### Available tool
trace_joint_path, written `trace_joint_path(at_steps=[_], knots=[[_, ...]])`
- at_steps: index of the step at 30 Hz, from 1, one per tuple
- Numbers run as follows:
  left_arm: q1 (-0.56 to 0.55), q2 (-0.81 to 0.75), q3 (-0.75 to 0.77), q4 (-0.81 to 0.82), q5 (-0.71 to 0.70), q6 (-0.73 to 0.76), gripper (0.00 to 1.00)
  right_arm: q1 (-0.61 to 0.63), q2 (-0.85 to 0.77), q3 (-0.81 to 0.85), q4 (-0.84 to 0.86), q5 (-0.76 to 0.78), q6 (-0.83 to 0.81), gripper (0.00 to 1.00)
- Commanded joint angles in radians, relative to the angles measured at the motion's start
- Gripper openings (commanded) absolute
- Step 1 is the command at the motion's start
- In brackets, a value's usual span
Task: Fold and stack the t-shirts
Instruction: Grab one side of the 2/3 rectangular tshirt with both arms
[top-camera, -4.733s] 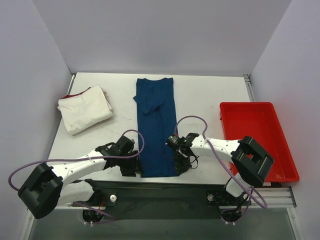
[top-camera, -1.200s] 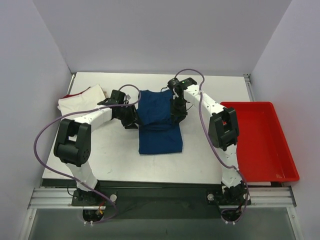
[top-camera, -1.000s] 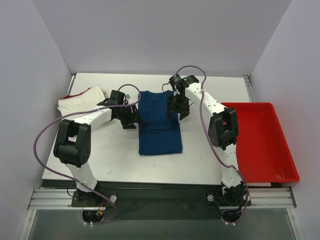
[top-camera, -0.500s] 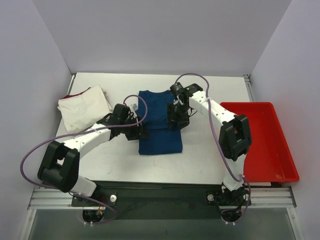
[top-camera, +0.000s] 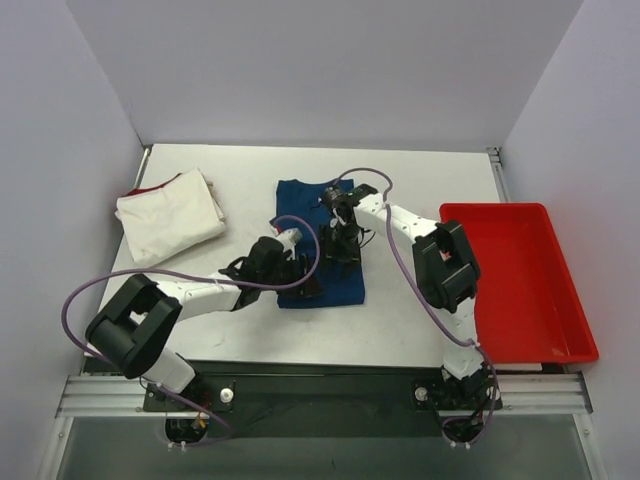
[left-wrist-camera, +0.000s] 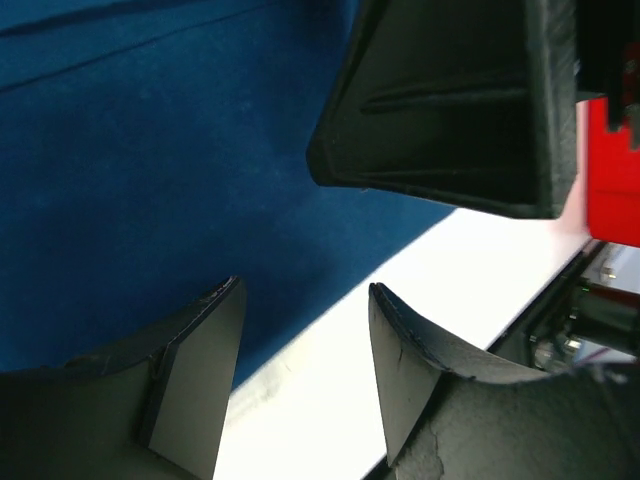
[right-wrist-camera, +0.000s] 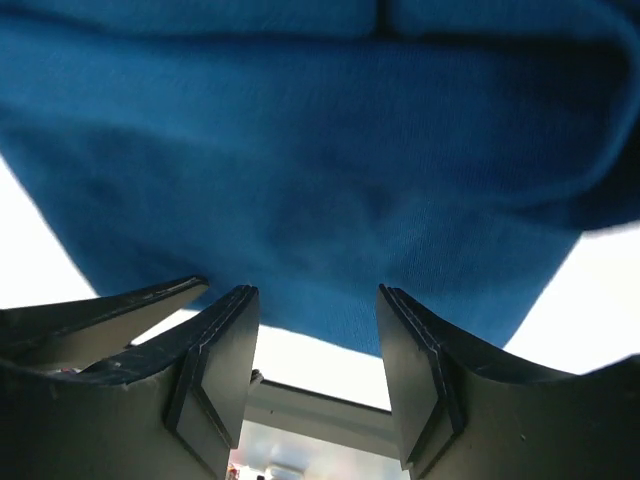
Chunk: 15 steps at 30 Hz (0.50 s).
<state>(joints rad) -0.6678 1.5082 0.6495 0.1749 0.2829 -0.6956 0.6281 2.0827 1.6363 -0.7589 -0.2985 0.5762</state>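
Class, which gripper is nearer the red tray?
Right. The right gripper is over the blue shirt, near its middle; the left gripper is at its near left edge, farther from the red tray.

Left claw (left-wrist-camera: 305, 290) and right claw (right-wrist-camera: 315, 292) open.

The left claw (left-wrist-camera: 305, 288) has its two dark fingers spread apart with nothing between them, their tips over the near edge of the teal-blue t-shirt (left-wrist-camera: 150, 170). The cloth lies folded and creased. Beyond that edge runs bare white desk (left-wrist-camera: 470, 270), up to a metal rail (left-wrist-camera: 565, 325). A black wedge-shaped body (left-wrist-camera: 450, 100) hangs above, and a red tray (left-wrist-camera: 612, 190) shows at the right.
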Motion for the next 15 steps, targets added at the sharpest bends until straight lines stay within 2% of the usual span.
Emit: trace_joint_path(at_steps=[1,6,15], knots=[[-0.022,0.05,-0.022,0.126,-0.033,0.011,0.63,-0.005,0.034,0.055,-0.026,0.021,0.024,0.5],[-0.073,0.104,-0.05,0.088,-0.045,0.034,0.62,-0.005,0.096,0.103,-0.026,0.053,0.034,0.5],[-0.153,0.072,-0.112,-0.017,-0.091,0.062,0.62,-0.042,0.161,0.223,-0.036,0.166,0.077,0.5]])
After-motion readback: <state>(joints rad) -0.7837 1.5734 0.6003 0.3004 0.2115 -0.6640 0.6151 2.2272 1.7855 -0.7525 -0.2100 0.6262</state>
